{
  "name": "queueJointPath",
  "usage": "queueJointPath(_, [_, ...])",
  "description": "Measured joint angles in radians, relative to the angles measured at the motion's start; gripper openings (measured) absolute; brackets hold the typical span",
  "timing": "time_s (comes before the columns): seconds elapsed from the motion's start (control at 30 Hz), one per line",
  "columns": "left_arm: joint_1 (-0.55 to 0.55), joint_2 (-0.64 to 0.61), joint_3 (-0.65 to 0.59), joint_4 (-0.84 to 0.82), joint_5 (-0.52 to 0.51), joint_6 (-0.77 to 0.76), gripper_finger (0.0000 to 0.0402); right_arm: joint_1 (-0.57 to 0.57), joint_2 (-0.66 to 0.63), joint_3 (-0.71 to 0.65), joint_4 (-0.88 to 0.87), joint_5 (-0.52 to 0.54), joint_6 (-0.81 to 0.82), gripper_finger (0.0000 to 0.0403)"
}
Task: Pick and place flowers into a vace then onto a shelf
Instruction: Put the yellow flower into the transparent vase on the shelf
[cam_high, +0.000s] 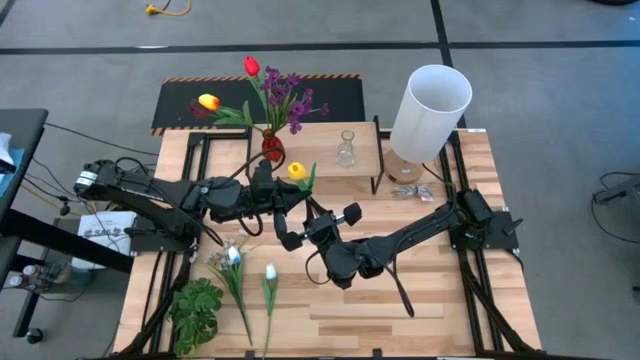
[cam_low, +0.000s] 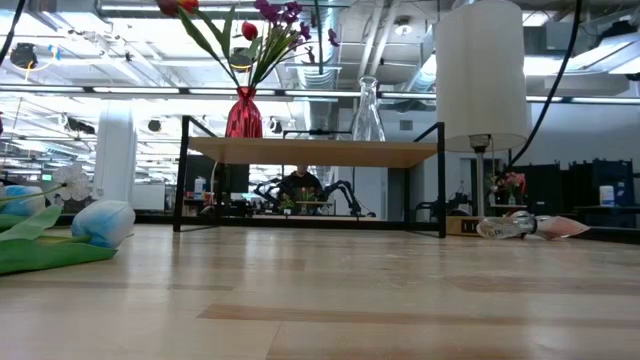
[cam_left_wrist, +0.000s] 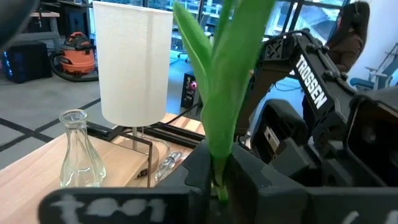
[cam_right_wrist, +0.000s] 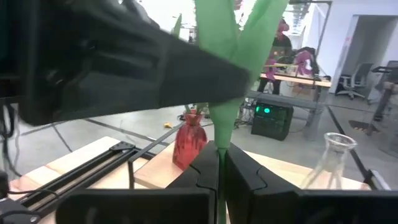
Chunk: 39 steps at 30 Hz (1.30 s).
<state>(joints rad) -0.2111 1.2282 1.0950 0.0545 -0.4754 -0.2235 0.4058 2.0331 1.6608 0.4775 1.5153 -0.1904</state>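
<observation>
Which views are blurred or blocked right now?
Left wrist view: green stem fills the near field, soft; clear vase behind reads sharply. Right wrist view: the other arm is a dark blur. Low view: bright ceiling lights wash behind the shelf.

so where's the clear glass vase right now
In the high view the clear glass vase stands upright on the shelf, between the red vase of flowers on its left and the white cylinder on its right.
</observation>
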Motion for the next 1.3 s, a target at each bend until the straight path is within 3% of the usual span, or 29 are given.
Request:
queueJointPath(0.33, [0.0,-0.006,0.0,-0.077,0.059,0.016,0.0136,0.007,0.0,0.0,-0.008,0.043,-0.009,0.0001])
queueJointPath(0.47, [0.0,-0.055,-0.001,-0.185,0.112,-0.036,0.0172,0.031,0.0,0.0,0.007,0.06,-0.1,0.0001])
queueJointPath(0.73, [-0.038,-0.203,-0.001,-0.399,0.151,-0.089,0.0196,0.099,0.0,0.0,0.009,0.058,-0.146,0.0001])
queueJointPath(0.9, [-0.067,-0.272,-0.001,-0.561,0.165,-0.114,0.0197,0.14,-0.001,0.0,-0.024,0.037,-0.052,0.0])
queueJointPath(1.0, [-0.074,-0.294,-0.001,-0.625,0.153,-0.123,0.0197,0.163,-0.001,0.0,-0.174,-0.076,0.117,0.0])
queueJointPath(1.2, [-0.075,-0.314,-0.001,-0.708,0.136,-0.123,0.0197,0.132,0.0,0.0,-0.615,-0.436,0.693,0.0])
queueJointPath(1.3, [-0.075,-0.319,-0.001,-0.769,0.101,-0.123,0.0197,0.12,0.0,0.0,-0.61,-0.592,0.745,0.0])
